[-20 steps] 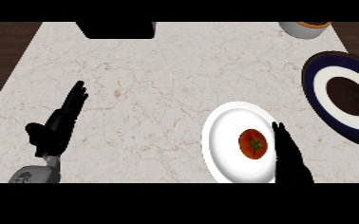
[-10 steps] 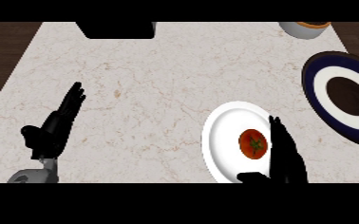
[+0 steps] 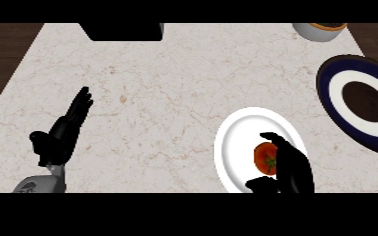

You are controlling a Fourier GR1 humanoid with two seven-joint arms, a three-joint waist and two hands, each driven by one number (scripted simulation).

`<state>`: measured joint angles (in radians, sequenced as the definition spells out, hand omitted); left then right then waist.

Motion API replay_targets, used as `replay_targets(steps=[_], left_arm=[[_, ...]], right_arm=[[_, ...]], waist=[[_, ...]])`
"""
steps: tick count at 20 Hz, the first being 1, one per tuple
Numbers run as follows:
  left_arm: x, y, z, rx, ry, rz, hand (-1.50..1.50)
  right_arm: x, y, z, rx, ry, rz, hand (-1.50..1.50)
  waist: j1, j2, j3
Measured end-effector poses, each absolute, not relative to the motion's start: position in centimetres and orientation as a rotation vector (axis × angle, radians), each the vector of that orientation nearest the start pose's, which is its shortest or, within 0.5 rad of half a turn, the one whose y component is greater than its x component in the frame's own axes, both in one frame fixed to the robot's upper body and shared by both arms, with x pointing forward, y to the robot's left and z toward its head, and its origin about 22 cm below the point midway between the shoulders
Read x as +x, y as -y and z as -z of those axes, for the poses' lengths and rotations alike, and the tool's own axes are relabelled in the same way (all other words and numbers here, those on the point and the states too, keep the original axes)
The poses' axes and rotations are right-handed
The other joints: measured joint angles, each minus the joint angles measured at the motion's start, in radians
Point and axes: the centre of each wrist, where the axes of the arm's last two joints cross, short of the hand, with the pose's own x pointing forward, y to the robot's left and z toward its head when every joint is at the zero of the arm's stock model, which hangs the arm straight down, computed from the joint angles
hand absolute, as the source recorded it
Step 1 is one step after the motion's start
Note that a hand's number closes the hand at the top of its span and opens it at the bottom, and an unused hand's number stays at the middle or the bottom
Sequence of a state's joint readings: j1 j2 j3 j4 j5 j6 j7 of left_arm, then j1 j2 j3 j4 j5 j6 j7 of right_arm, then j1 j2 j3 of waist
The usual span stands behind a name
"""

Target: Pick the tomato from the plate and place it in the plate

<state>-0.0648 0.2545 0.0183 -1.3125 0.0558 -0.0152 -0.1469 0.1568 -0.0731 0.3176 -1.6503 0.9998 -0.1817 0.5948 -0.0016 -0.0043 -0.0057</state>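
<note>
Right hand point(image 3: 294, 167) cups the tomato point(image 3: 263, 157): fingers curl over its far side, thumb sits at its near side, and whether they touch it is unclear. The tomato is just left of the palm, on the white plate point(image 3: 235, 145). Dark-rimmed plate point(image 3: 332, 87) is up-right of that hand. Left hand point(image 3: 63, 132) rests at far left, fingers straight.

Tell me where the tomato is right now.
Head view, lower right: the tomato sits on the white plate, with the right hand curled round it from the right and the blue-rimmed plate farther right.
</note>
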Motion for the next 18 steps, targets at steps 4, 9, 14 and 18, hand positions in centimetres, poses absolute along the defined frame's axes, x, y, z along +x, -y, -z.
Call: replay_targets(steps=[4,9,14,18], left_arm=[[25.3,-30.3,2.4,0.158,1.516,0.146,0.00],[24.6,-30.4,2.1,0.156,1.515,0.144,0.00],[24.5,-30.9,2.3,0.180,1.514,0.123,0.00],[23.8,-31.6,2.6,0.203,1.502,0.089,0.00]], right_arm=[[20.4,18.8,1.8,-0.877,1.070,-0.621,1.50],[20.9,18.5,2.0,-0.907,1.129,-0.638,1.50],[18.4,26.2,2.5,-1.049,1.096,-0.559,1.50],[15.5,35.0,2.2,-1.182,0.983,-0.439,1.50]], waist=[[0.000,-0.003,-0.003],[-0.001,-0.005,-0.006],[-0.028,-0.004,0.003],[-0.067,-0.007,0.011]])
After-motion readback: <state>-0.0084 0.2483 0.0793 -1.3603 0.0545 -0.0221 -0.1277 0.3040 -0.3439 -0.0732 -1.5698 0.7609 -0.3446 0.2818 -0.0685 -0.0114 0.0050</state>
